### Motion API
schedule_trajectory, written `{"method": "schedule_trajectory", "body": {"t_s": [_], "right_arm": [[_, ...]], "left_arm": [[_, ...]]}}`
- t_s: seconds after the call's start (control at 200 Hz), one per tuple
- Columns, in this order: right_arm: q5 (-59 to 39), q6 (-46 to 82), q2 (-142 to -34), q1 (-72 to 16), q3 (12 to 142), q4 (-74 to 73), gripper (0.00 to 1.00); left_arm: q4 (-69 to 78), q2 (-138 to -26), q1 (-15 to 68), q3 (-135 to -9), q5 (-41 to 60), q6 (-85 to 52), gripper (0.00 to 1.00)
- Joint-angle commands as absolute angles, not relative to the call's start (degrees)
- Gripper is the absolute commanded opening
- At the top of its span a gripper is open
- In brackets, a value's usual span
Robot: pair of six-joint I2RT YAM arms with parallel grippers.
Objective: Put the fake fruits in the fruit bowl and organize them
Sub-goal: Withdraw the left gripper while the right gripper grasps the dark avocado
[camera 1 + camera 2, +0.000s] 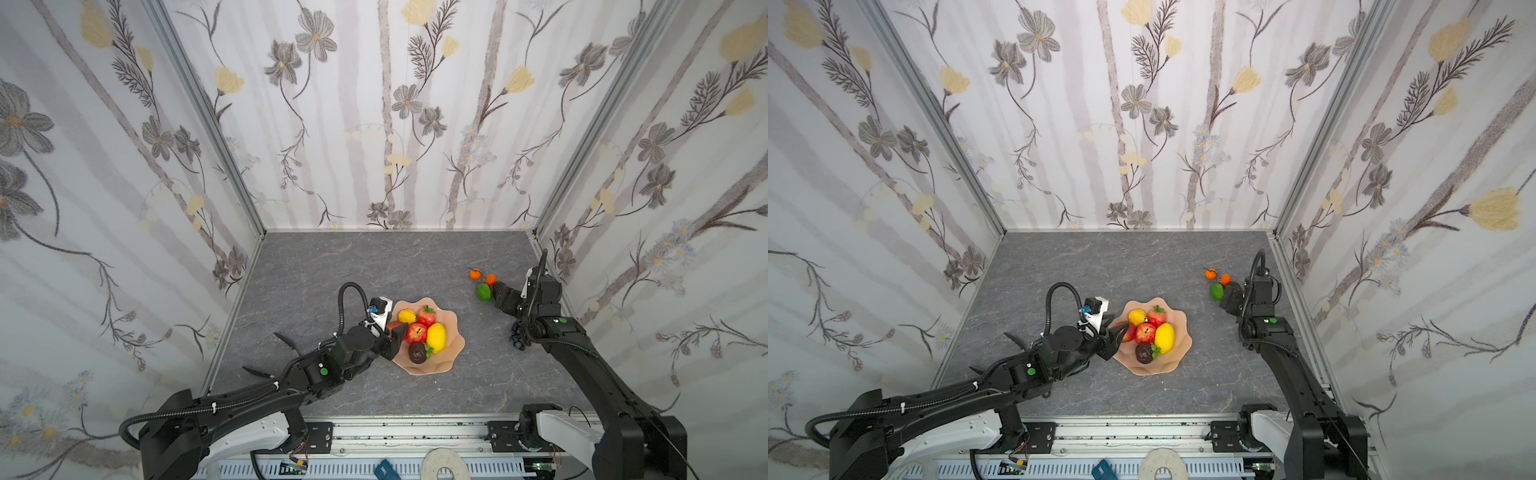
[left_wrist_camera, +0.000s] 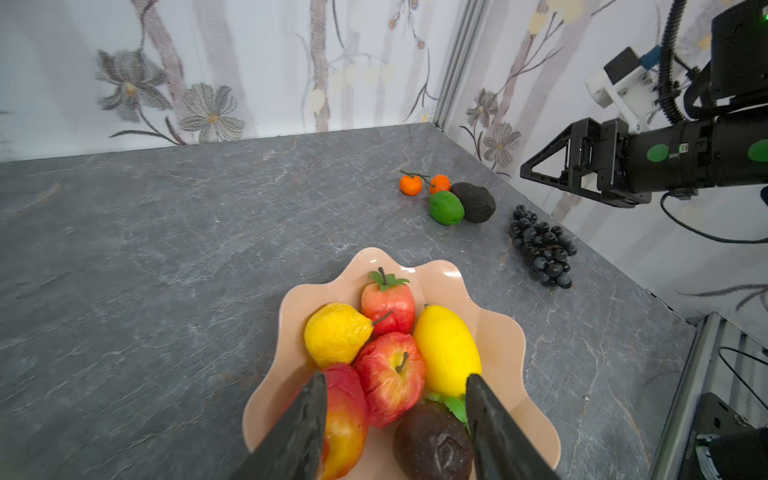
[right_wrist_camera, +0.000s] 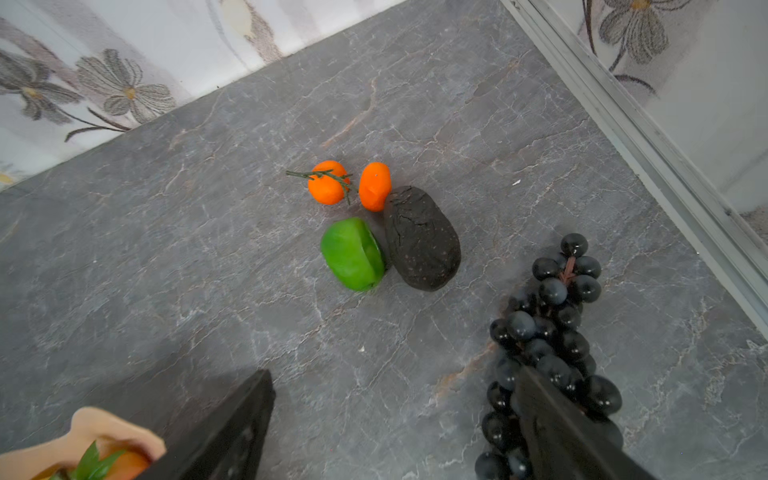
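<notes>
Left jaws: apart, over one edge of the fruit bowl [image 2: 503, 345]; a red-and-yellow apple [image 2: 345, 415] lies between them, against one jaw; a dark avocado [image 2: 432, 444] lies just inside the opposite jaw
Ahead of left jaws: red apple [image 2: 388, 378], pear [image 2: 334, 334], lemon [image 2: 446, 349] and a round red fruit with a leafy top, packed together in the bowl
Right jaws: wide apart above the grey table [image 3: 166, 249]; nothing between them
Beside right jaws: grape bunch [image 3: 548, 328] on the table, partly hidden behind one jaw
Ahead of right jaws: lime [image 3: 352, 253] beside a second avocado [image 3: 422, 239]; two oranges [image 3: 328, 183] just beyond; all on the table, outside the bowl
</notes>
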State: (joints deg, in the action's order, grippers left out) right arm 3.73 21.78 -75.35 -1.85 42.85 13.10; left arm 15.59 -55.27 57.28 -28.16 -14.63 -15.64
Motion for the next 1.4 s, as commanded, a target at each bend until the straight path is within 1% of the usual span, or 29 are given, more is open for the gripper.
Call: {"method": "schedule_trajectory", "body": {"t_s": [0.0, 0.255, 0.405, 0.485, 0.73, 0.854, 1.094, 1.399], "right_arm": [[-0.3, 20.3, -81.7, 0.2, 46.7, 12.0, 0.91], [-1.1, 19.4, -97.2, 3.3, 55.1, 12.5, 0.92], [-1.1, 18.7, -102.0, 3.7, 57.0, 12.8, 0.91], [-1.3, 18.6, -104.0, 4.0, 57.9, 12.9, 0.87], [-1.9, 18.3, -108.0, 4.3, 59.9, 13.2, 0.78], [-2.7, 17.8, -109.6, 4.3, 60.6, 13.3, 0.75], [-4.3, 17.8, -111.7, 4.3, 61.5, 13.1, 0.66], [-5.4, 17.6, -112.0, 4.2, 61.4, 12.9, 0.56]], "left_arm": [[11.6, -50.7, 55.6, -26.1, -16.2, -18.1, 0.63], [9.9, -42.3, 51.0, -20.1, -15.4, -20.6, 0.73], [8.6, -39.5, 49.7, -18.3, -15.1, -21.0, 0.74], [8.3, -38.2, 49.2, -17.5, -15.0, -20.9, 0.75], [7.1, -36.6, 47.9, -16.9, -14.9, -20.2, 0.8], [7.1, -36.6, 47.6, -16.8, -14.6, -20.3, 0.81], [7.0, -36.6, 47.4, -16.7, -14.6, -20.7, 0.81], [6.5, -36.5, 47.3, -16.8, -14.8, -21.3, 0.82]]}}
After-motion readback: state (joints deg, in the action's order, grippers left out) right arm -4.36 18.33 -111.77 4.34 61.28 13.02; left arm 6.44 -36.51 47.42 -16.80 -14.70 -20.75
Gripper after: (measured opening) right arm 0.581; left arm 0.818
